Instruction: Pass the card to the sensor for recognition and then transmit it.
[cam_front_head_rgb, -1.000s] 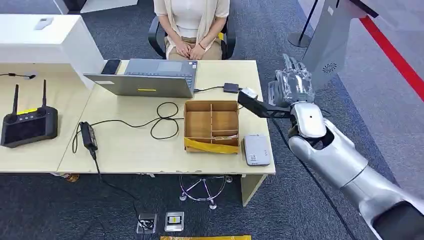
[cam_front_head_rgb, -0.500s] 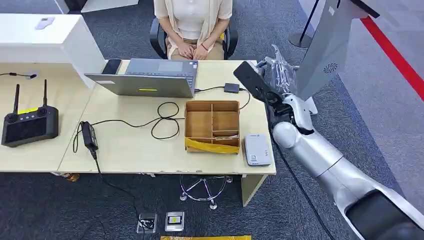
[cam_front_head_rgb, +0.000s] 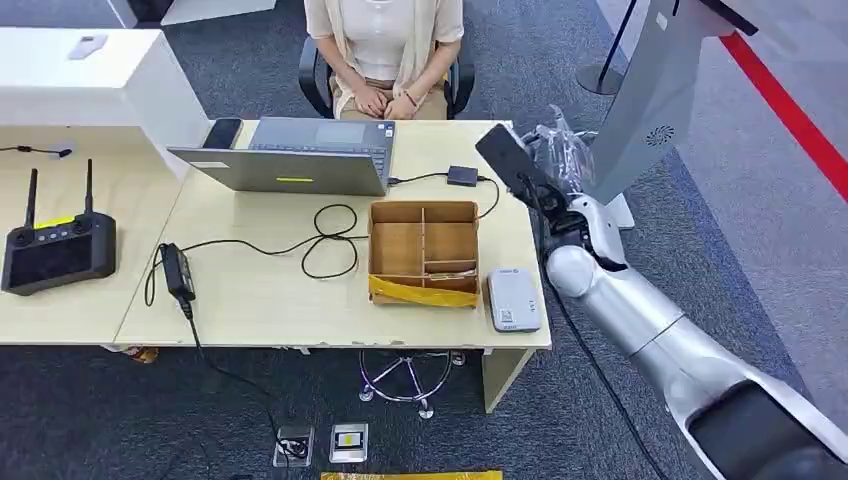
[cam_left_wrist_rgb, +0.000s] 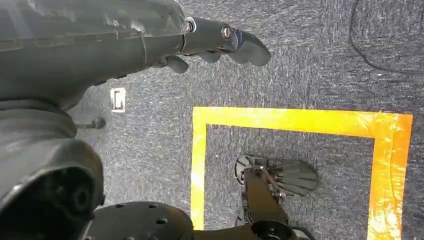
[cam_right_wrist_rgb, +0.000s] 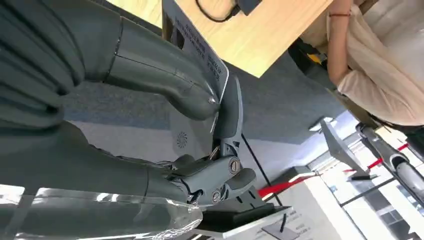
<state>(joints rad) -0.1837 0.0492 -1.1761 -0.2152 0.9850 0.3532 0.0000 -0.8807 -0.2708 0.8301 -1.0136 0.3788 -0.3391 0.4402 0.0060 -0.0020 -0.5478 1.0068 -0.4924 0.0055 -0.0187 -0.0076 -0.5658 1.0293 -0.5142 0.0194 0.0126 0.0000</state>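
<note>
My right hand (cam_front_head_rgb: 562, 162) is raised beside the table's far right corner and pinches a dark card (cam_front_head_rgb: 506, 156) that sticks out over the tabletop toward the seated person (cam_front_head_rgb: 385, 50). In the right wrist view the thumb (cam_right_wrist_rgb: 165, 75) presses the card (cam_right_wrist_rgb: 197, 42) against a finger. The grey card sensor (cam_front_head_rgb: 514, 299) lies flat on the table's near right corner, well below the card. My left hand (cam_left_wrist_rgb: 220, 42) hangs over the carpet with fingers loosely curled and holds nothing.
A compartmented cardboard box (cam_front_head_rgb: 423, 250) sits left of the sensor. A laptop (cam_front_head_rgb: 295, 155), black cables (cam_front_head_rgb: 320, 235), a power adapter (cam_front_head_rgb: 176, 268) and a remote controller (cam_front_head_rgb: 55, 245) lie on the tables. A grey kiosk (cam_front_head_rgb: 655, 90) stands right of my hand.
My right hand rose from beside the box toward the table's far corner, turning the card up and toward the person; in the last half second it barely shifted.
</note>
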